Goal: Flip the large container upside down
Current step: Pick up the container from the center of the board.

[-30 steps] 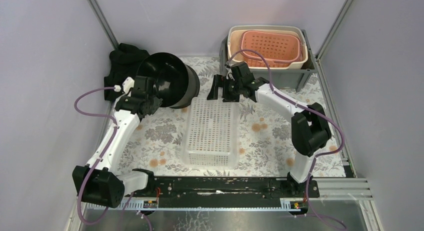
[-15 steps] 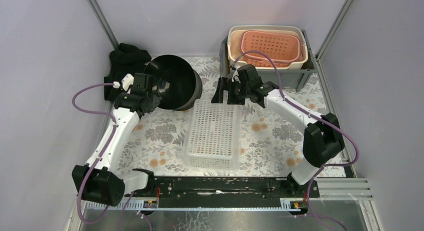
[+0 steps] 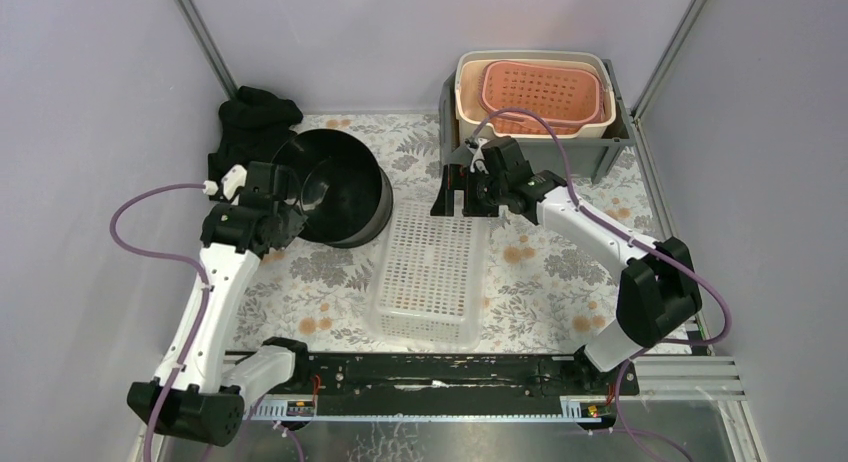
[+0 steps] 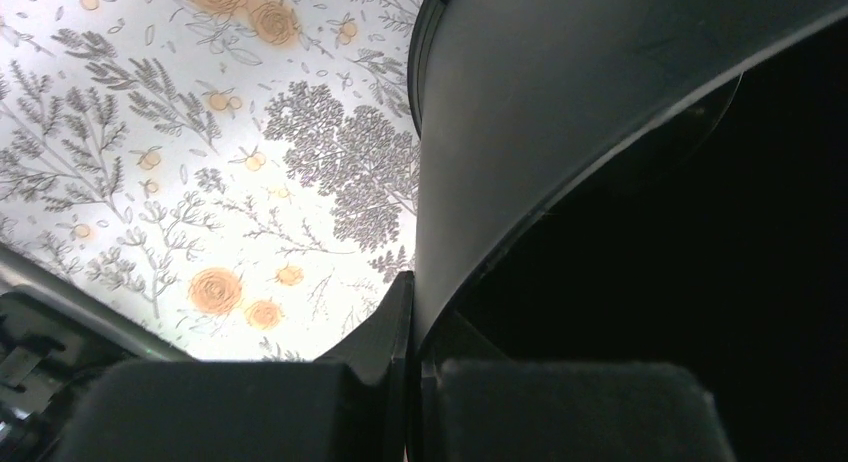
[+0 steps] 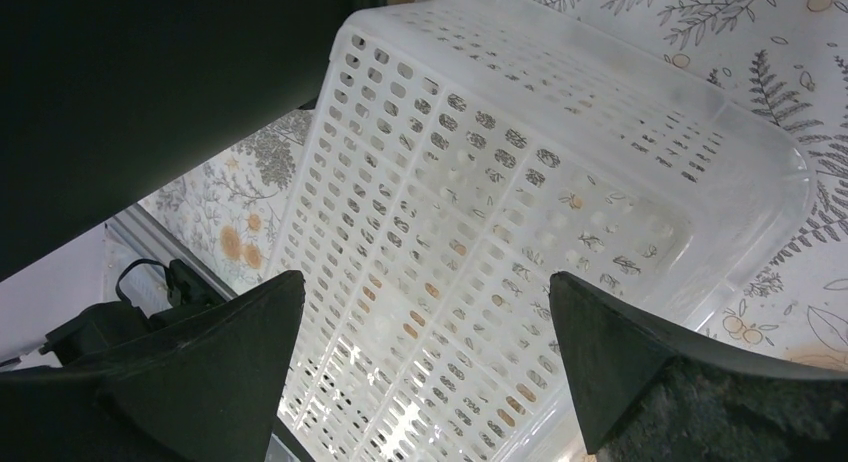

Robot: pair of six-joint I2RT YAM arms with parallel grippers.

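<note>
Since a second ago the black tub (image 3: 345, 187) has tipped toward upright, wall clamped in your left hand (image 3: 285, 200). Your right hand (image 3: 458, 194) gapes above the white basket (image 3: 425, 262); beyond it, pink basket (image 3: 545, 92) nested in cream tub (image 3: 467, 87).

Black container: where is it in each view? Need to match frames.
Top external: black container upper left of centre, open side up.
Left wrist: its wall fills the right half, pinched by the left gripper.
Right wrist: dark mass upper left, probably it; cannot confirm.
Shared landmark: floral tablecloth, in all three.
</note>
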